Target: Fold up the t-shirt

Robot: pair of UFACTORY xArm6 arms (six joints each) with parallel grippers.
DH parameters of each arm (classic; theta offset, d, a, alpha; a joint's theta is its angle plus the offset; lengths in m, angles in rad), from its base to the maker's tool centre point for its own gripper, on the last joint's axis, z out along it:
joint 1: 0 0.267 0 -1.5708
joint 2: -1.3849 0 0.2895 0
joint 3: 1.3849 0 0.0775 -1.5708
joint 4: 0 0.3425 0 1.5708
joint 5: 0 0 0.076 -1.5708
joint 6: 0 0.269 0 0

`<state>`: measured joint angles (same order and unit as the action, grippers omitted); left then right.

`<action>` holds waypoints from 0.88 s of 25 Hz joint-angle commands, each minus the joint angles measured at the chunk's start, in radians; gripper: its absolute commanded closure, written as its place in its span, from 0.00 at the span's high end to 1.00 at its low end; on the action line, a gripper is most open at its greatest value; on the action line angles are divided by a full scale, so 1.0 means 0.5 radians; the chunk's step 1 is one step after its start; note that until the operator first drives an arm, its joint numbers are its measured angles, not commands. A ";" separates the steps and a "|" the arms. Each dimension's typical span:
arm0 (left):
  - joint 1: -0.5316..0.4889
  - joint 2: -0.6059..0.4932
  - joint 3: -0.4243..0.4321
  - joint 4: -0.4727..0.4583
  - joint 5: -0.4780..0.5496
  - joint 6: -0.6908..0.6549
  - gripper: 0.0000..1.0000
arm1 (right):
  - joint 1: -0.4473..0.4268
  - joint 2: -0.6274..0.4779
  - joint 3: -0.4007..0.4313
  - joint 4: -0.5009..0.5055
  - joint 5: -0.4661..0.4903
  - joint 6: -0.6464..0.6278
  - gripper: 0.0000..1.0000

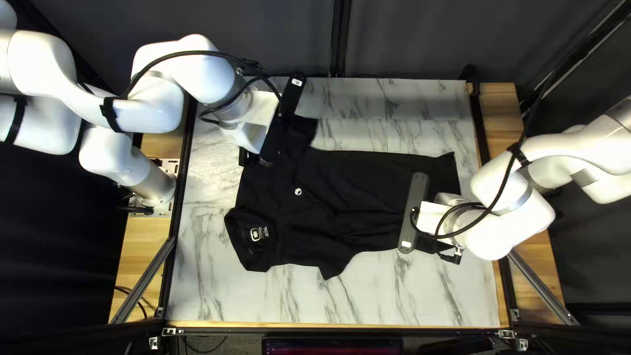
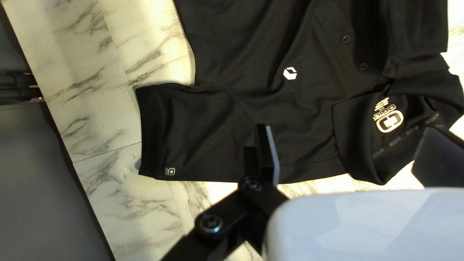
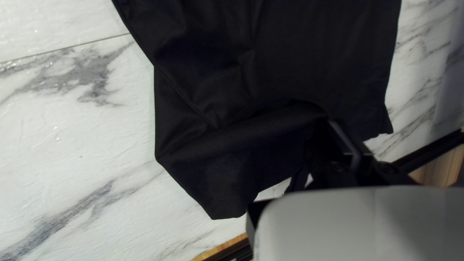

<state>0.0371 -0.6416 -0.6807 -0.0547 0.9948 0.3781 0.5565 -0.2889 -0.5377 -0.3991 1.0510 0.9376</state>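
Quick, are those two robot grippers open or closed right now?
Left gripper: open, holding nothing.
Right gripper: closed, holding the shirt.

black shirt (image 1: 309,190), grey-veined white marbled tabletop (image 1: 355,299)

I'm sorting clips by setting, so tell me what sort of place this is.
Likely a robot test bench: white arms on either side of a marble-look top, a dark curtain behind it.
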 commanded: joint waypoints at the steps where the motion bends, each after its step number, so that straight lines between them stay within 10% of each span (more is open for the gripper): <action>1: 0.000 0.000 0.000 0.000 0.000 0.000 1.00 | -0.070 -0.019 0.081 0.016 -0.112 -0.049 0.00; 17: 0.000 0.000 0.000 0.000 0.000 0.000 1.00 | -0.130 -0.194 0.317 0.203 -0.150 -0.056 0.00; 22: 0.000 0.000 0.000 0.000 0.000 0.000 1.00 | -0.040 -0.333 0.225 0.272 0.129 -0.030 0.00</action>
<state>0.0370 -0.6416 -0.6807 -0.0547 0.9948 0.3781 0.5069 -0.4185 -0.3895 -0.2792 1.0348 0.9097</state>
